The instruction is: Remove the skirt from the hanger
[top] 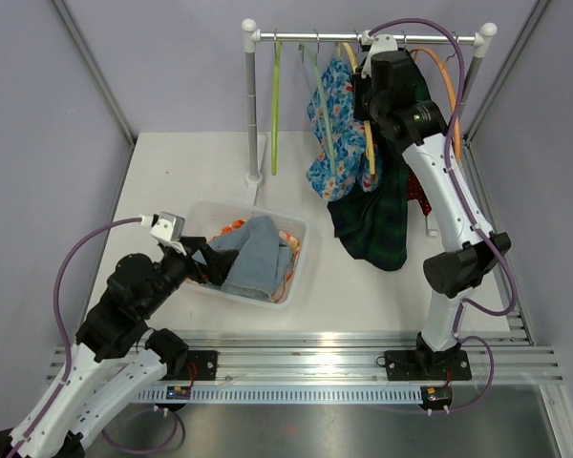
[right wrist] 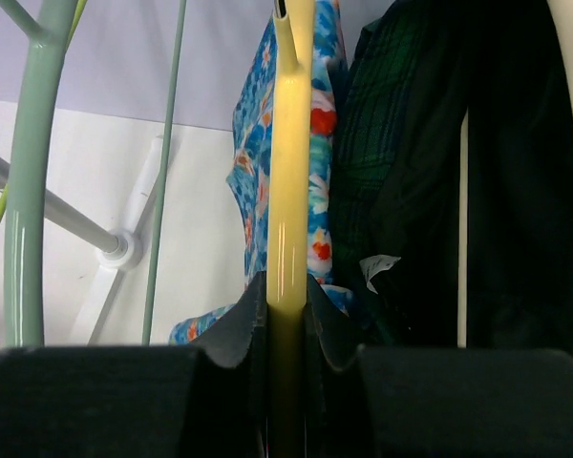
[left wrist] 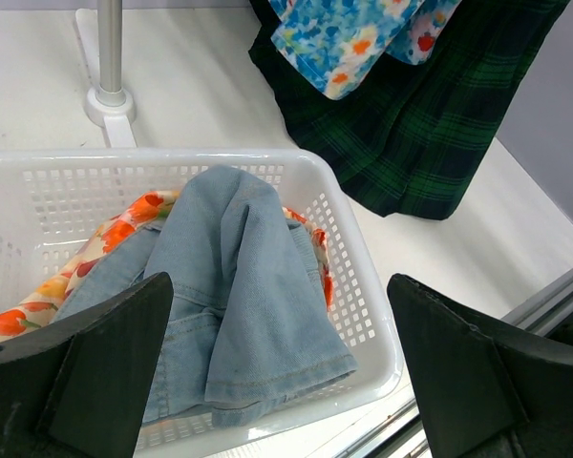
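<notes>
Two skirts hang from the rack's rail [top: 363,38]: a blue floral skirt [top: 332,129] and a dark green plaid skirt [top: 382,224] that reaches down to the table. A yellow hanger [right wrist: 291,172] runs down between them. My right gripper [right wrist: 286,296] is up at the rail and shut on the yellow hanger's arm, seen from above as the right gripper [top: 368,100] beside the yellow hanger [top: 371,153]. I cannot tell which skirt this hanger carries. My left gripper [left wrist: 279,286] stands open over the basket, holding nothing.
A white mesh basket [top: 298,234] at front left holds a light denim garment [left wrist: 239,286] and an orange floral cloth [left wrist: 124,224]. Empty lime [top: 276,105], pale green [right wrist: 29,191] and orange [top: 447,86] hangers share the rail. The rack's post and foot [top: 256,143] stand behind the basket.
</notes>
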### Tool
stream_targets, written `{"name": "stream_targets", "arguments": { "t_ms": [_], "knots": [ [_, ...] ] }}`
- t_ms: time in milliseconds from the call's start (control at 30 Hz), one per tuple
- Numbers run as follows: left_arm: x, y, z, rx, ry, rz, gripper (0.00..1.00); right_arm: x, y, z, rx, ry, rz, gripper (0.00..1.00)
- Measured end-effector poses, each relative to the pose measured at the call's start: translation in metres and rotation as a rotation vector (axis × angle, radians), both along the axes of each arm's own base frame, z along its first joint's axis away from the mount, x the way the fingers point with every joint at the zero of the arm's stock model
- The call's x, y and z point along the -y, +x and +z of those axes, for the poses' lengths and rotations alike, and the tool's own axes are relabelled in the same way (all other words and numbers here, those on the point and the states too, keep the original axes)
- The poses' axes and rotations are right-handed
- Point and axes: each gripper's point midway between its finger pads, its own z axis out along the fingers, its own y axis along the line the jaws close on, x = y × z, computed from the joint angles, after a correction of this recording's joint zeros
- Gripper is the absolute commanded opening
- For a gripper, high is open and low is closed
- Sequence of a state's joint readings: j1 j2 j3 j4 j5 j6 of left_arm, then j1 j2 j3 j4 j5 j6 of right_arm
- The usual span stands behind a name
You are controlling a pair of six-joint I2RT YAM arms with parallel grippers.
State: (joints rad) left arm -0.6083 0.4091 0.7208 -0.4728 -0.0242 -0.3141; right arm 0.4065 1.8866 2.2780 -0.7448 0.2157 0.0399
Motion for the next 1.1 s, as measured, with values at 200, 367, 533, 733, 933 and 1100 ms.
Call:
{"name": "stream_targets", "arguments": {
  "t_ms": [200, 367, 533, 733, 933, 1100],
  "knots": [
    [0.001, -0.001, 0.001, 0.006, -0.004, -0.005, 0.99, 0.002, -0.003, 0.02, 0.043, 0.005, -0.002, 0.0],
    [0.007, -0.002, 0.006, 0.029, -0.021, -0.043, 0.99, 0.004, -0.014, 0.038, 0.079, 0.024, 0.007, 0.0],
    [0.02, -0.002, 0.007, 0.086, -0.027, -0.117, 0.99, 0.011, -0.041, 0.06, 0.11, 0.047, 0.032, 0.0],
    [0.043, 0.001, 0.012, 0.141, -0.017, -0.229, 0.99, 0.015, -0.075, 0.059, 0.105, 0.056, 0.086, 0.0],
    [0.066, 0.006, 0.015, 0.173, -0.014, -0.326, 0.99, 0.014, -0.102, 0.038, 0.06, 0.056, 0.154, 0.0],
    [0.103, -0.002, 0.005, 0.178, 0.042, -0.461, 0.99, 0.013, -0.121, 0.008, -0.001, 0.051, 0.201, 0.0]
  ]
}}
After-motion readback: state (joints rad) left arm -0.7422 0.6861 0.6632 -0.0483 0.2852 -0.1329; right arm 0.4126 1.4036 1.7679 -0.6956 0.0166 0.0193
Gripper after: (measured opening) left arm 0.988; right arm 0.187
